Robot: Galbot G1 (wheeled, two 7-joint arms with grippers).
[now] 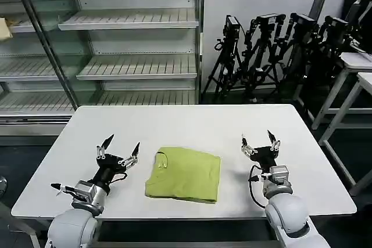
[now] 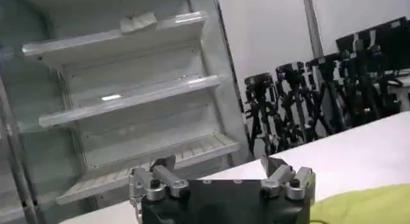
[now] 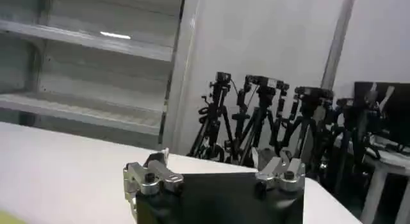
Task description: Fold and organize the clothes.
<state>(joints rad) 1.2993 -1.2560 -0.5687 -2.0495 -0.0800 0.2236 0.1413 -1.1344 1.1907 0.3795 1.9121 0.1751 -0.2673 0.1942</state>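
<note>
Squarely folded T-shirt point(image 1: 185, 173), collar toward left gripper point(image 1: 119, 148).

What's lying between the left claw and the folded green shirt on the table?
Nothing: in the head view, just bare white table separates the open left claw from the folded T-shirt. The right claw waits on the shirt's other side.
</note>
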